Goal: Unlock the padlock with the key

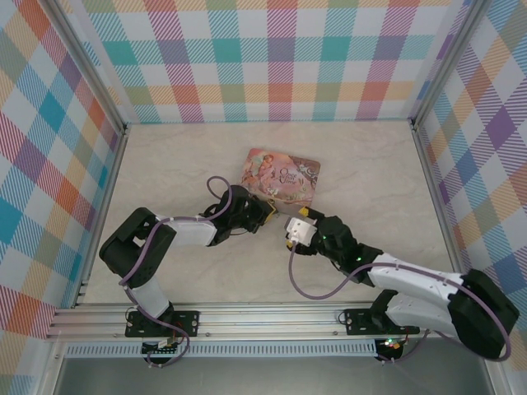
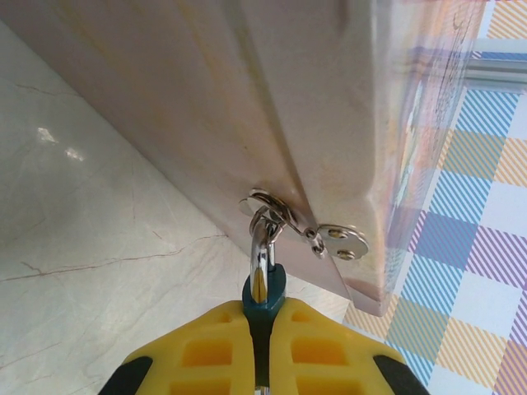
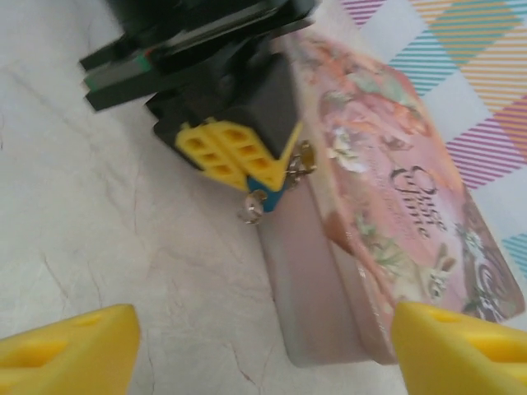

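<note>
The marble-look table (image 1: 165, 156) is closed in by checked walls. The pink illustrated tin (image 1: 282, 175) is laid flat near the middle of it, approx. between the two arm tips and a bit farther back.

The left gripper (image 2: 263, 317) is brought up against the tin's side wall. Its yellow fingers (image 2: 206, 350) are pressed together, w/ the teal body of the padlock (image 2: 263, 298) pinched between them (only the top of the body is seen past the pads). The right gripper (image 3: 263, 346) is held near the tin's corner, facing the left gripper. Its jaws are spread wide and nothing is held between them.

The padlock is hung at the tin's side. Its thin silver shackle (image 2: 260, 247) is passed through the small metal hasp (image 2: 284, 216), which is riveted to the wall.

In the right wrist view a small silvery piece (image 3: 249, 214) is seen at the padlock's free end, but it is too blurred to be identified.
</note>
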